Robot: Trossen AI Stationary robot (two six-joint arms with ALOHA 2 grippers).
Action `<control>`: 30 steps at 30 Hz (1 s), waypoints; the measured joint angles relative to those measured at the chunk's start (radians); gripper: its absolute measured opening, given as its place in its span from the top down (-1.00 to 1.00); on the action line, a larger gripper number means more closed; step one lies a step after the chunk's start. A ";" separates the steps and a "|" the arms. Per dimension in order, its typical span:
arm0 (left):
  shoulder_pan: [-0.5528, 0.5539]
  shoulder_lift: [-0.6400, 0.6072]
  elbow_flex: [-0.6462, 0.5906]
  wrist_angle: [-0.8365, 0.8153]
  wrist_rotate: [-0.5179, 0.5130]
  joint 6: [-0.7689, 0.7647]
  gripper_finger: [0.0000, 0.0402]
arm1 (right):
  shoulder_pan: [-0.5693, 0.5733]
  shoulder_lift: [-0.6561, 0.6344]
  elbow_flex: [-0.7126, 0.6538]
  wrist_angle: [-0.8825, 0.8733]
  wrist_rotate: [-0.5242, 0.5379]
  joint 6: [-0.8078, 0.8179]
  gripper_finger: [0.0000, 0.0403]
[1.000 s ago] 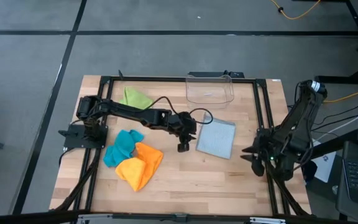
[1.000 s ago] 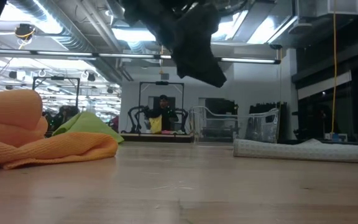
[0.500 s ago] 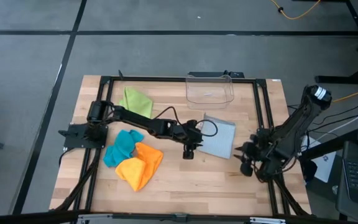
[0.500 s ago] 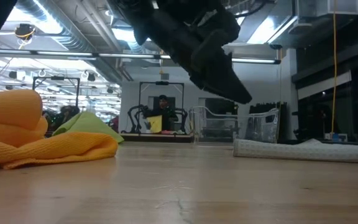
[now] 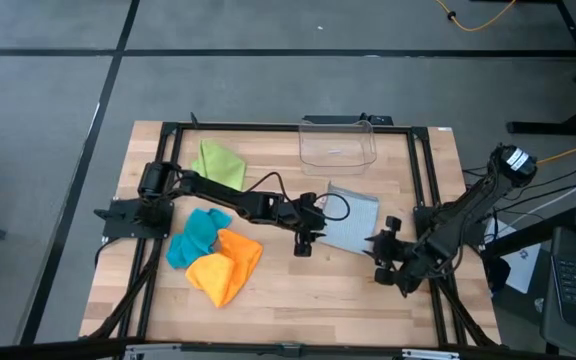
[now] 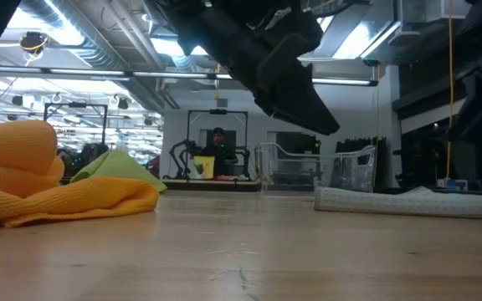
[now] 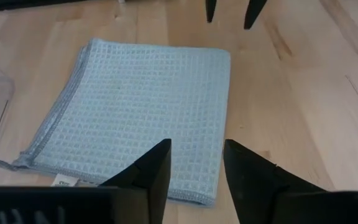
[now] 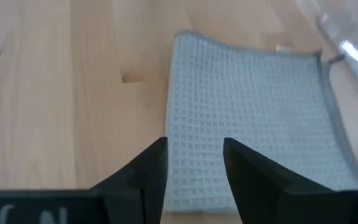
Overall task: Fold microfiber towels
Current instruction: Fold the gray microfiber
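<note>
Towel in light grey [image 5: 351, 222], folded flat into a neat rectangle, lies on the tabletop [image 5: 298, 285] between the two grippers, and both point toward it. The left gripper [image 5: 303, 245] hangs just beside one edge of the grey towel, its fingers [image 7: 146, 172] apart with a clear gap and nothing between them; in its wrist view the waffle-weave cloth [image 7: 138, 112] spreads just ahead of the fingertips. The right gripper [image 5: 385, 262] sits low near the opposite corner of the same towel, its fingers [image 8: 146, 171] likewise apart and empty, with the towel's near edge [image 8: 247, 134] directly in front of them. Beyond the grey towel from both grippers, touching or almost touching its far side, stands a clear plastic bin [image 5: 339, 144]. Behind the left gripper, along its arm, lie the other three cloths: an orange towel [image 5: 223, 264] bunched in a loose heap, a teal towel [image 5: 194, 236] crumpled against it and touching it, and a lime green towel [image 5: 217, 160] farther off, by itself, next to the arm's elbow. In the low view the orange heap [image 6: 48, 180] fills the near side, the green one [image 6: 120, 167] peeks up behind it, the grey towel [image 6: 404, 202] shows as a thin flat slab, and the left gripper [image 6: 295, 88] hovers above the wood without touching it.
</note>
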 joint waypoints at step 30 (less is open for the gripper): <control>-0.041 0.060 -0.001 0.014 0.012 0.008 0.25 | -0.056 0.118 -0.038 0.080 -0.133 0.016 -0.35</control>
